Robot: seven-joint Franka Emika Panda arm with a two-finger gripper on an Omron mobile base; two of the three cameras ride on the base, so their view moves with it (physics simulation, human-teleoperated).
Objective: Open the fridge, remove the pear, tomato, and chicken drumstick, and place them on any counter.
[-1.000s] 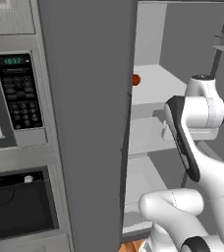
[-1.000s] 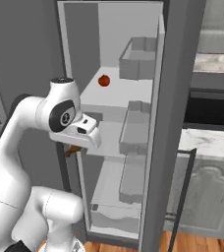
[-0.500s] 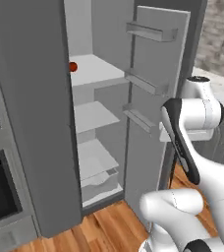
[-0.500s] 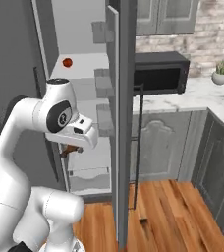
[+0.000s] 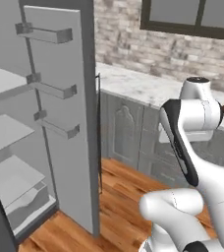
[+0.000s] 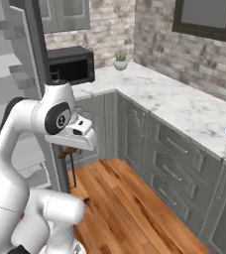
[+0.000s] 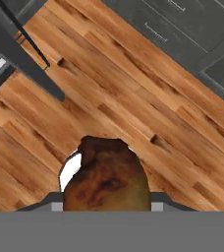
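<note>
Claw point(image 7: 106, 197) grips brown drumstick point(image 7: 106, 182) (above wood floor point(image 7: 133, 98)); fridge point(image 5: 60, 123) open

You will find no readable text, label, brand, number or sign in these frames. The black microwave point(image 6: 70, 64) on the worktop point(image 6: 184, 101) shows a plain dark front with no legible display. The open fridge point(image 5: 60, 123) door and its racks carry no markings. The round emblem on the robot's joint housing is too blurred for you to read.
</note>
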